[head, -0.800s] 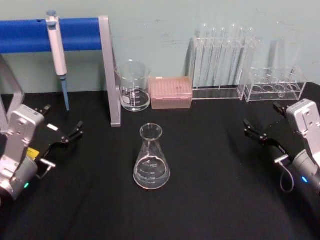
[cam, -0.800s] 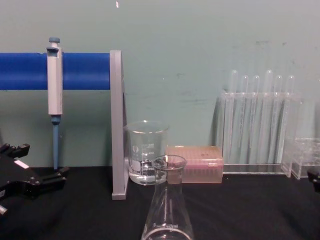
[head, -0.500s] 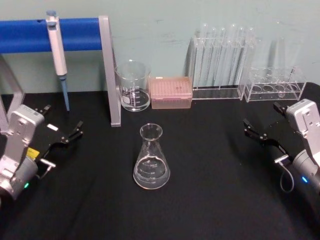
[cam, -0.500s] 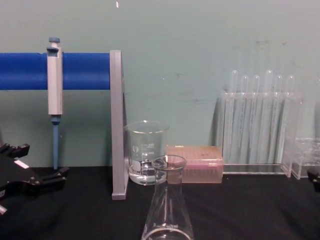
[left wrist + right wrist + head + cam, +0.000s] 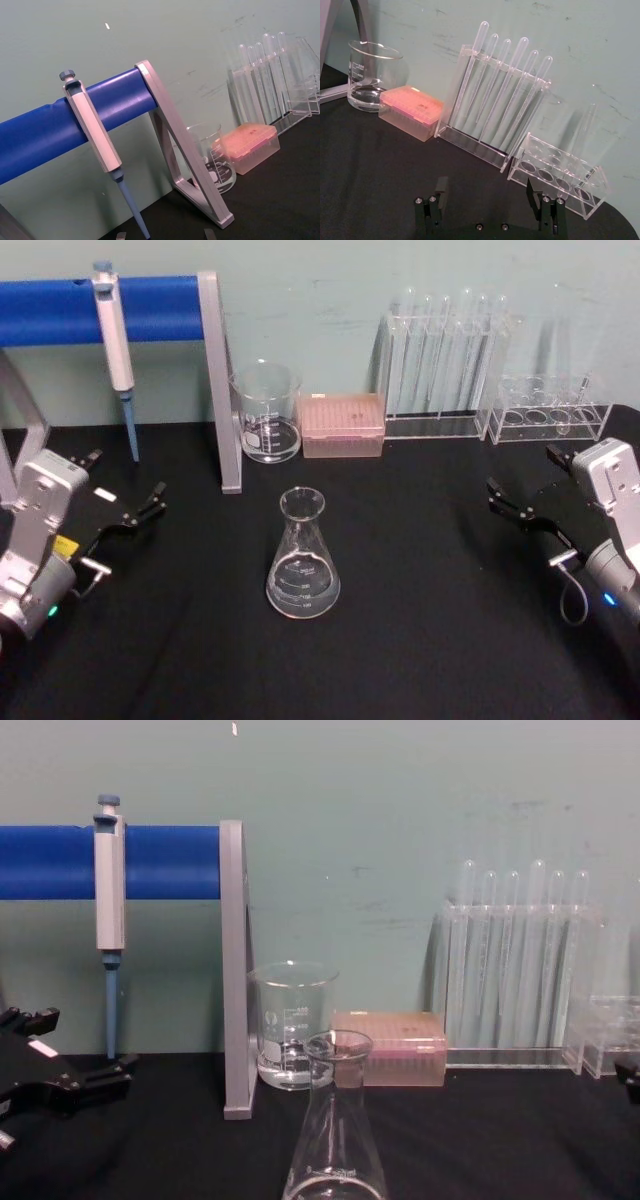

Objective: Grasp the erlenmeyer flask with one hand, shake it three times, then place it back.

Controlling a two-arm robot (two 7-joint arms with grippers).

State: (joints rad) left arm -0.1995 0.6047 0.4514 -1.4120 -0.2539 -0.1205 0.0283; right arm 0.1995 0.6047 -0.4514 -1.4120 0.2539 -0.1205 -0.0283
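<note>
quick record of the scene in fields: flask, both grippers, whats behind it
flask: upright on the black table, centre, ungrasped
left gripper: open, left of the flask, apart from it
right gripper: open, right of the flask, apart from it
behind: beaker, pink box, tube rack, pipette hanging on blue stand
task stage: grasp not yet begun

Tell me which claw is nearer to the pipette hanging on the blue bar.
Left. The left claw, open, is just in front of the pipette; the right claw, also open, is across the table near its right edge, beyond the erlenmeyer flask.
</note>
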